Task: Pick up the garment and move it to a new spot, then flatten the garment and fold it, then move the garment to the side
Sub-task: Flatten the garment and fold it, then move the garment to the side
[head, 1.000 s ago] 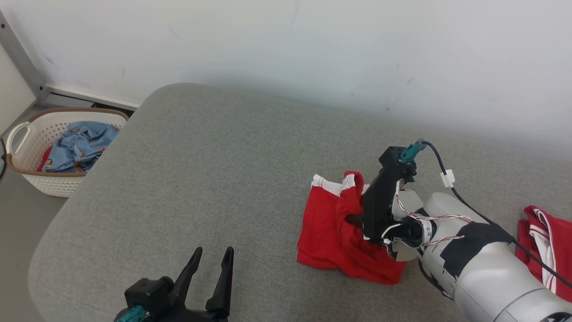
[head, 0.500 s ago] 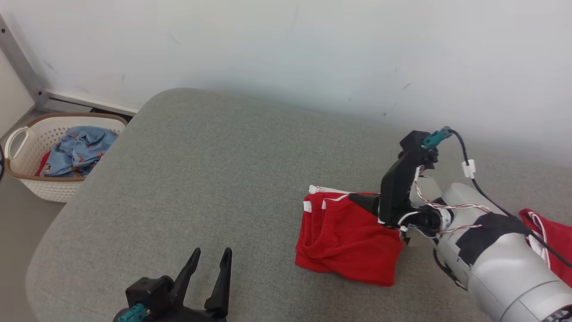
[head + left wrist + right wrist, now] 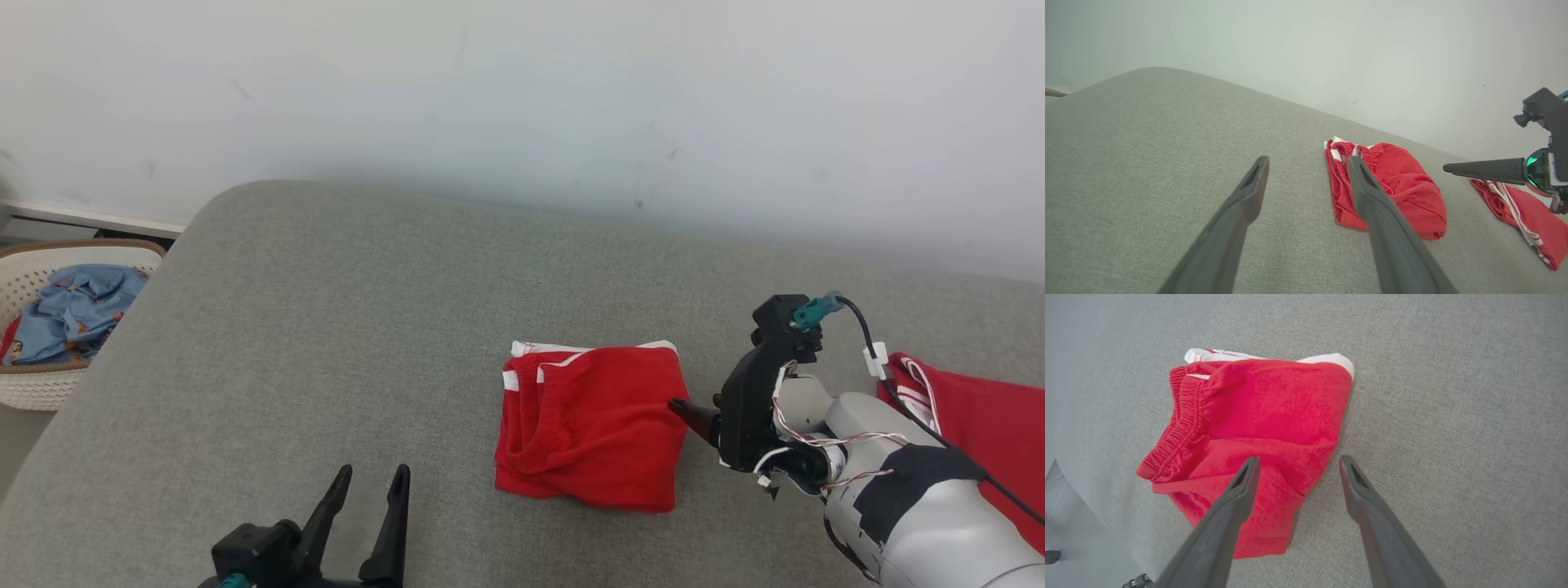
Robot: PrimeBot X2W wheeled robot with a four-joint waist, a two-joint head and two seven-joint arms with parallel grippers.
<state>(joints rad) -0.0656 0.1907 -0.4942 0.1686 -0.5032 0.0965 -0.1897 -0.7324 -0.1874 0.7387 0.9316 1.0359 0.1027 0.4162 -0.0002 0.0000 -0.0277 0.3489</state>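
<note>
Laundry basket [image 3: 37, 392] half off-frame

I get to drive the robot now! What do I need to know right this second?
Left gripper: open, empty, over the front of the grey cushion.
Right gripper: open, empty, fingertips at the right edge of the red shorts.
Red shorts: lying folded near the middle of the cushion, not gripped.
Done: the folding looks finished.
Left: probably grip the folded shorts and move them to the side, perhaps toward the other red garment on the right.
Also: a laundry basket with blue clothes stands on the floor at the left.
</note>
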